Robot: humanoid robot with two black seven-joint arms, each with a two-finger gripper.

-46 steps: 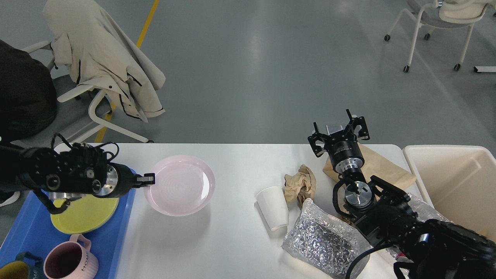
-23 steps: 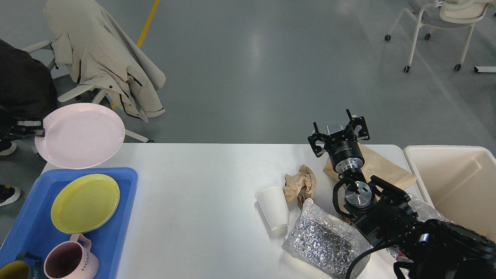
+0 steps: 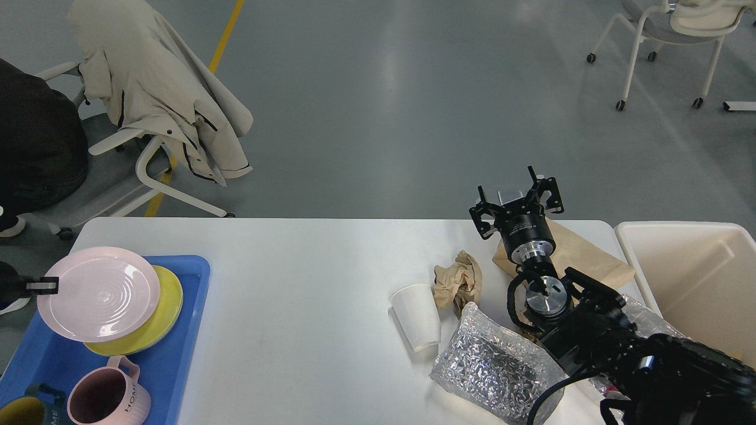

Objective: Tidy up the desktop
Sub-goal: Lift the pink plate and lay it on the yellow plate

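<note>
The white desktop (image 3: 307,354) fills the lower part of the head view. At its left edge my left gripper (image 3: 44,286) is shut on the rim of a pink plate (image 3: 98,293), held just over a yellow plate (image 3: 156,313) in the blue tray (image 3: 177,366). My right gripper (image 3: 517,200) stands open and empty above a brown paper bag (image 3: 585,260) at the right. Near it lie a white paper cup (image 3: 417,316), a crumpled brown paper (image 3: 458,280) and a silver bubble mailer (image 3: 493,369).
A cream bin (image 3: 691,283) stands off the table's right end. A pink mug (image 3: 106,398) and a dark mug (image 3: 23,407) sit in the tray's near part. Chairs stand beyond the far edge, one draped with a beige coat (image 3: 159,94).
My left gripper swung the pink plate from the table's middle left, up past the far left corner, then down over the yellow plate. The right arm stayed still.
</note>
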